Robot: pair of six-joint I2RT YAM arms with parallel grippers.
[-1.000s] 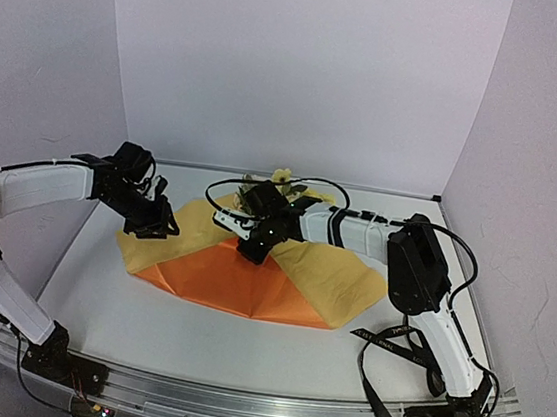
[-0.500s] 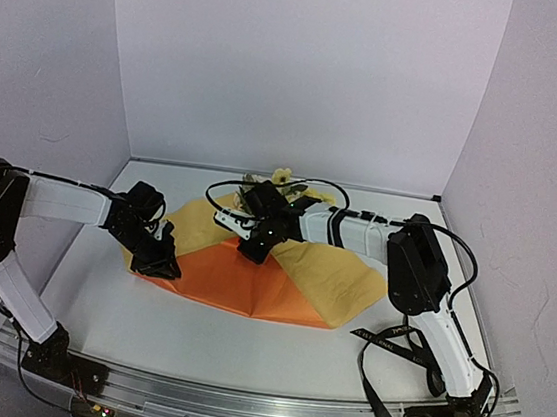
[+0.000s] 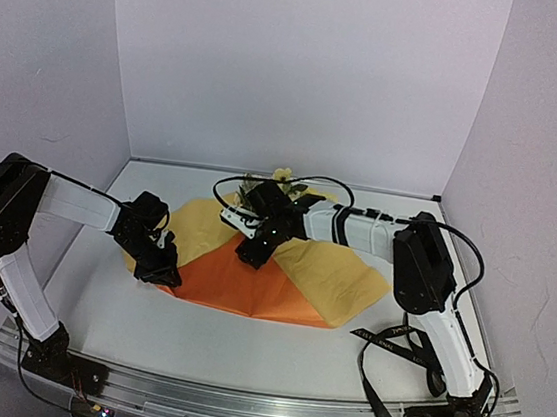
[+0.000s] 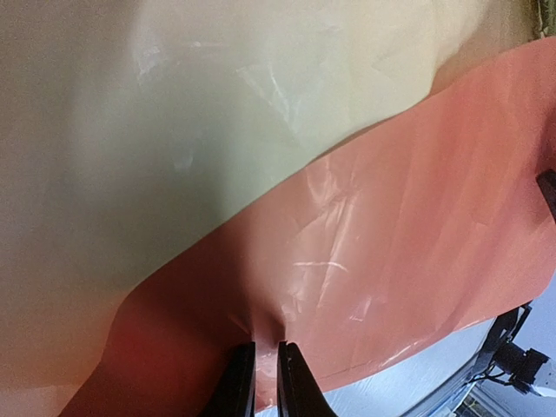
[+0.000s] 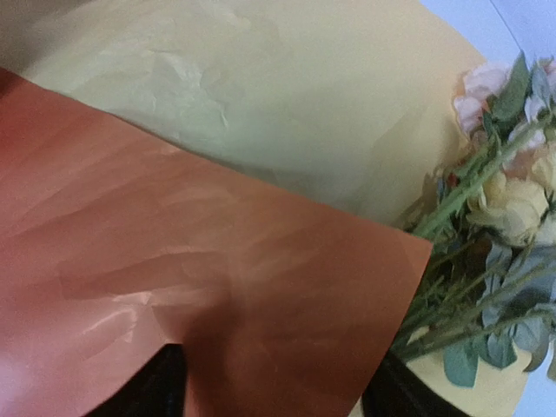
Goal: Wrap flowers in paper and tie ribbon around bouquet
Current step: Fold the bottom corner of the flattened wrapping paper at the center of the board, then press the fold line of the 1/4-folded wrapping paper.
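1. The thin green stems of the flowers (image 5: 504,200) are partly hidden under an orange flap of the paper (image 5: 217,261). From above, only a few blossoms (image 3: 280,177) are seen, past the right arm.
2. From above, the fingers of the right gripper (image 3: 256,251) are hard to make out. In its own view (image 5: 274,373), only two dark fingertips are seen, cut off by the bottom edge. They are set wide apart and nothing is gripped. The paper lies flat beneath them.
3. The left gripper (image 3: 159,268) is set at the left corner of the paper (image 3: 250,286). In its own view (image 4: 267,347), the black fingers (image 4: 241,382) are almost closed, with only a thin slit left between them. The paper (image 4: 391,243) is puckered at their tips, so it is pinched there.
4. The paper is thin, a bit shiny and full of creases. One side is bright orange and the other is pale yellow. It is spread in the middle of the white table (image 3: 243,340). Yellow flaps are seen at left and right, and an orange point is seen in front.
5. The flowers are soft, pale yellow and cream, with green leaves. They are laid at the far edge of the paper.
6. A limp, narrow black ribbon (image 3: 391,339) is looped by the right arm's base, apart from the paper. Small pale letters are seen on it, but they cannot be read.
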